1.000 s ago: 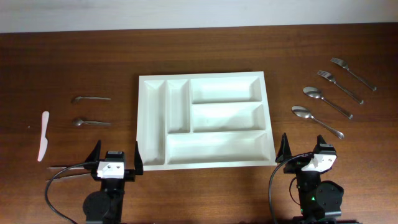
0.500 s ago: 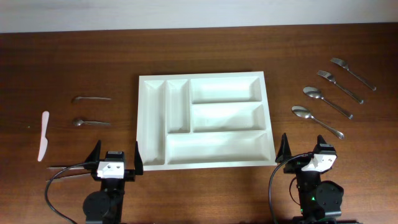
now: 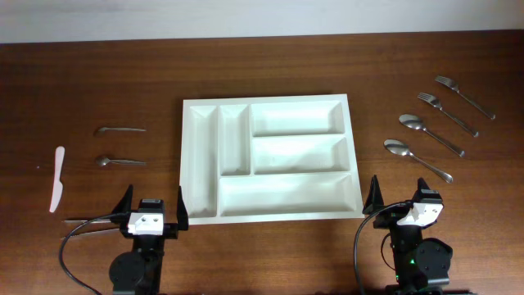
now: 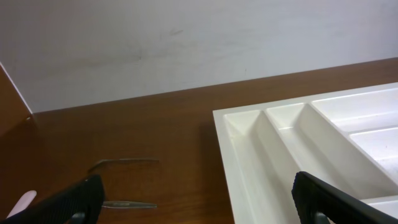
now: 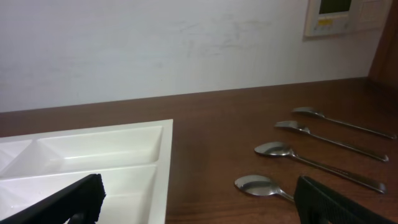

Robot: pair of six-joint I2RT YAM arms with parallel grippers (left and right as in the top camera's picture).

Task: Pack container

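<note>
The large white rectangular plastic cutlery tray (image 3: 286, 193) lies flat mid-table on the brown wooden table (image 3: 98, 82). Its long axis runs left to right, with the two narrow compartments at its left end. Bare wood lies open on both sides, out to two small metal spoons (image 3: 119, 129) and a white plastic knife (image 3: 57, 178) near the left edge, and two forks (image 3: 446, 113) and two larger spoons (image 3: 417, 159) toward the right edge. At the near edge, the left gripper (image 3: 153, 202) and right gripper (image 3: 400, 201) stand spread wide and empty by the tray's near corners.

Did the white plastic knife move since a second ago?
No. The flat white plastic knife lies just as far left of the big white plastic cutlery tray as before, with the same slant.
</note>
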